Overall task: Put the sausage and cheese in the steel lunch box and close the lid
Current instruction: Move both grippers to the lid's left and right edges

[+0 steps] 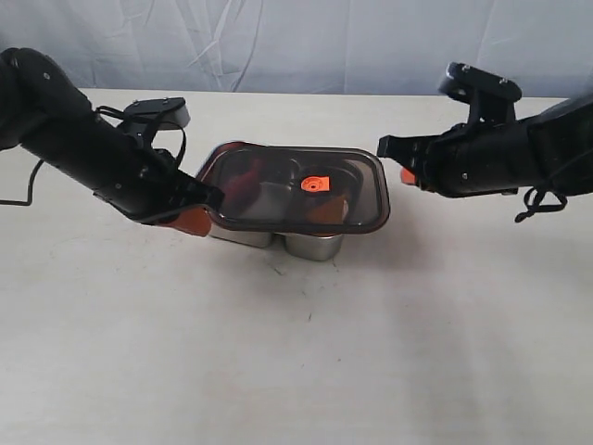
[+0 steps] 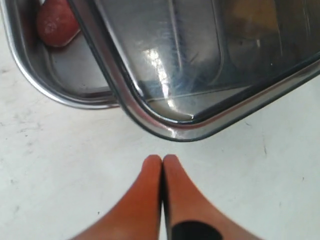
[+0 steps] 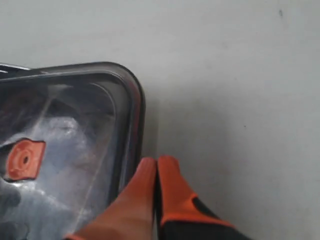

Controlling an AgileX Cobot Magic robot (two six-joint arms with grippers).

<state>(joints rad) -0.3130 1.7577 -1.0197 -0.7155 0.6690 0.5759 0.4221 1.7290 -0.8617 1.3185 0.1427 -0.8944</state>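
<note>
Looking at the middle of the table (image 1: 296, 352): steel lunch box (image 1: 310, 246) with the dark lid (image 1: 269, 199) lying crooked on top, small orange tab (image 1: 316, 184) at its centre. One corner of the box left uncovered on the side near the left gripper (image 2: 162, 160). Sausage (image 2: 57, 22) down in that bare corner, red and shiny. Dim yellow-orange shape under the lid, at 5 o'clock from the tab, maybe the cheese (image 1: 329, 209); too dark to tell for sure.

Left gripper at 9 o'clock of the lid, fingers pressed tight together, holding nothing, tips just beside the rim with a thin strip of table between.

Right gripper (image 3: 157, 162) at 3 o'clock of the lid, fingers squeezed together too, holding nothing, one finger right up by the rim; touching or not, cannot tell.
</note>
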